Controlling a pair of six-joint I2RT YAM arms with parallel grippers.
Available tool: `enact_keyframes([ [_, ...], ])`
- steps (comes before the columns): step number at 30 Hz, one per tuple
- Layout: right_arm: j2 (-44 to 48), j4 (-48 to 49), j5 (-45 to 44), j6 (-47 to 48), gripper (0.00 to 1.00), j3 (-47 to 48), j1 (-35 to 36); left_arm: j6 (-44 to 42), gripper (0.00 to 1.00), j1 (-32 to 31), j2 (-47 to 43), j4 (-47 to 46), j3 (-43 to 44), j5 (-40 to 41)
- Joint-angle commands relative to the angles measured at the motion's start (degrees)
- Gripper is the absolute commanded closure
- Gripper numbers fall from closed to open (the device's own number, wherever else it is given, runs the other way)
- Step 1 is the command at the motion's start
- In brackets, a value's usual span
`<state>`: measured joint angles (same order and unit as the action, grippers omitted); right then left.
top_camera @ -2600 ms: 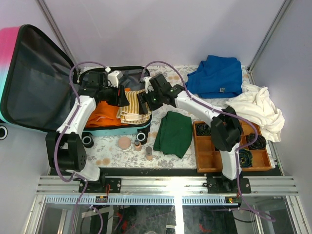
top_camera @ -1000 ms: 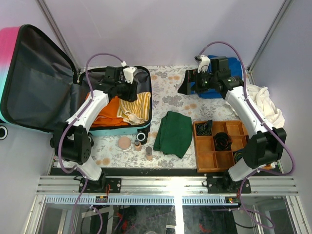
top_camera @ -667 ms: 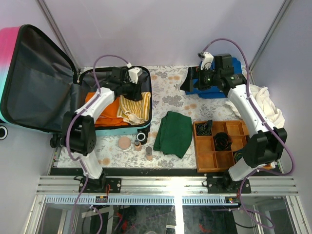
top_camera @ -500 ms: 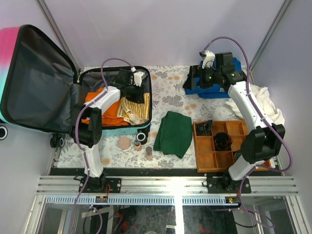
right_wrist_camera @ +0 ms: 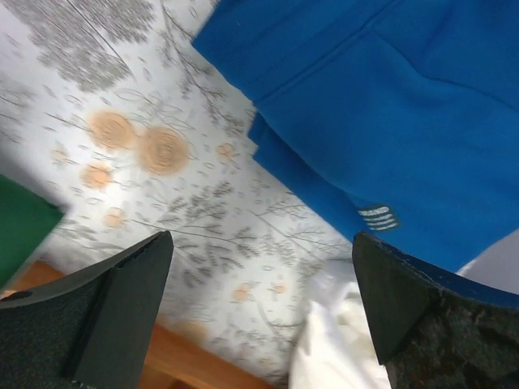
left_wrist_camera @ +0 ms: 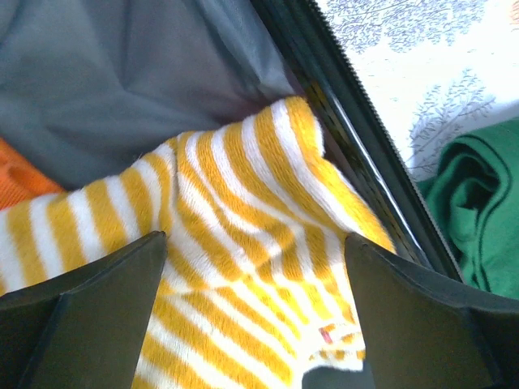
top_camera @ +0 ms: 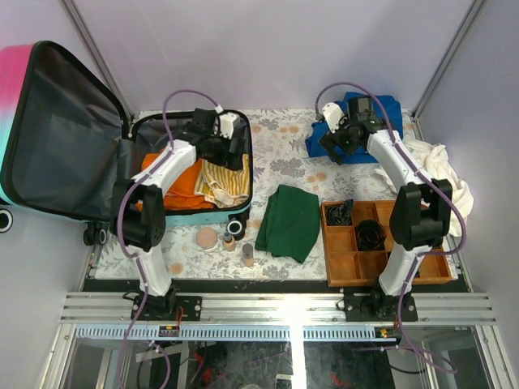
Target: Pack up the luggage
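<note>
- Packing our luggage (top_camera: pixel 65 138), which lies open at the left, looks partly done: an orange garment (top_camera: pixel 174 182) and a striped top (left_wrist_camera: pixel 243 267) lie inside
- We judge the blue garment (right_wrist_camera: pixel 389 105), white garment (top_camera: pixel 434 178) and green garment (top_camera: pixel 289 220) are yet to go in
- Our left gripper (left_wrist_camera: pixel 255 239) gapes wide and empty over the striped top, our right gripper (right_wrist_camera: pixel 261 237) likewise over the blue garment

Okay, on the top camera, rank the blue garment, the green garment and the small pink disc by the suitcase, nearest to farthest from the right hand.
1. Blue garment, at the far right, its edge beneath the right hand.
2. Green garment, in the middle, toward the near side.
3. Pink disc, farther left, in front of the suitcase.
</note>
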<state>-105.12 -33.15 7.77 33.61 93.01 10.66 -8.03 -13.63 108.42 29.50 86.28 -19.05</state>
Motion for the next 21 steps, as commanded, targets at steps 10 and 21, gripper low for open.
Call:
enact_keyframes([
  [10,-9.20,11.84,-10.40,30.33,0.01,-0.42,-0.26,1.87,0.06,4.14,-13.34,3.64,-3.49,-4.38],
  [21,-19.65,12.51,-11.01,38.89,0.00,3.62,-1.65,0.63,0.05,4.51,-16.40,3.95,-3.42,-1.64],
])
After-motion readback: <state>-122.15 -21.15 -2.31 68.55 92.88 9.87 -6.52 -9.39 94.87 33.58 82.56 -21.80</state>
